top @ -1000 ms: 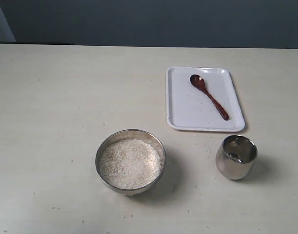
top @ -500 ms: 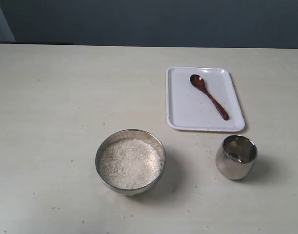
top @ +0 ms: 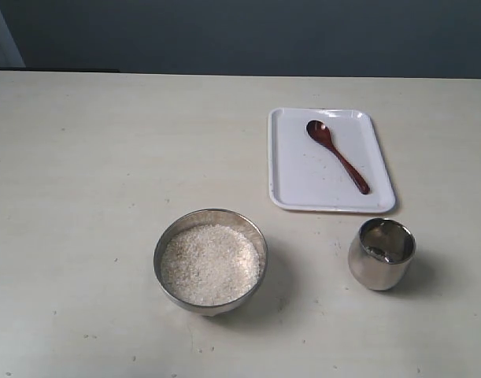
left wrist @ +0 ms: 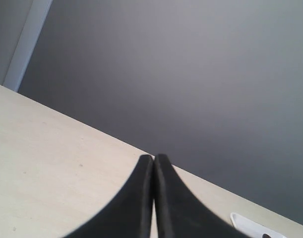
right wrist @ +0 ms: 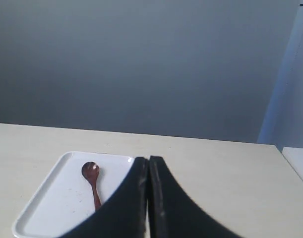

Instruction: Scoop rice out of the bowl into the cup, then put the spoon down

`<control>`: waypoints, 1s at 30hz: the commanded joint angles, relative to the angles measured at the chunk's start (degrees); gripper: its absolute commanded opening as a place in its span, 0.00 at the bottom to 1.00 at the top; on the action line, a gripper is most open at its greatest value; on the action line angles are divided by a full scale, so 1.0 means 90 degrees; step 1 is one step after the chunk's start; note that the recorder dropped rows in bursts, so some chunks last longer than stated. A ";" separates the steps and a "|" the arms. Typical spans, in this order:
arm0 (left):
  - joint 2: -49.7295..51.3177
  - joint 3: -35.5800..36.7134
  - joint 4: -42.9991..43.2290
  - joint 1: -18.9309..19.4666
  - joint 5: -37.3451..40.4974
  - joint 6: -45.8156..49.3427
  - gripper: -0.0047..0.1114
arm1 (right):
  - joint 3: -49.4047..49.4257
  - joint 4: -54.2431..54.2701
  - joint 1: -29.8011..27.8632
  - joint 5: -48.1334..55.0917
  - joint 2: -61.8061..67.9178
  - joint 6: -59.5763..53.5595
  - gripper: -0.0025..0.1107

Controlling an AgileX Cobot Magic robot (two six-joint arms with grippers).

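Both robot hands lie outside the wide view and show only in their own wrist cameras, each as a pair of dark curved fingers cut off by the picture's edge. The left hand (left wrist: 153, 158) is closed, its two fingers pressed flat together with nothing between them. The right hand (right wrist: 149, 159) is closed the same way and also holds nothing. From the right wrist camera these fingers hide the end of the spoon's handle and one side of the tray. From the left wrist camera only a white corner of the tray shows, clipped at the edge. In the wide view a pale cream counter (top: 90, 157) carries everything. A slim, dark reddish-brown wooden spoon (top: 338, 156) lies at a slant on a white rectangular tray (top: 303, 185) with rounded corners, its small oval head toward the far end. Tiny specks dot the counter, too small to identify. Nearer the camera, left of the tray, a wide shiny steel bowl (top: 158, 250) holds a heap of white rice (top: 210, 264) almost to the rim. To its right, just in front of the tray's near edge, stands a small rounded steel cup (top: 374, 272) with mirror-like sides. Its inside shows only dark reflections, so its contents cannot be made out.
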 commanded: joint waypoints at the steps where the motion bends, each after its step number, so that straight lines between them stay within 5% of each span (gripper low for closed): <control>1: -0.0021 -0.0016 0.0021 -0.0040 -0.0049 0.0006 0.04 | 0.0618 0.0201 -0.0062 -0.0464 -0.0642 -0.0039 0.02; 9: -0.0021 -0.0016 0.0021 -0.0040 -0.0049 0.0006 0.04 | 0.1575 0.0935 -0.0897 -0.0780 -0.0862 -0.0019 0.02; 19: -0.0021 -0.0016 0.0021 -0.0040 -0.0049 0.0006 0.04 | 0.2578 0.1261 -0.0926 -0.2058 -0.0862 -0.0019 0.02; 30: -0.0021 -0.0016 0.0021 -0.0040 -0.0049 0.0006 0.04 | 0.2578 0.1194 -0.0926 -0.2071 -0.0862 -0.0069 0.02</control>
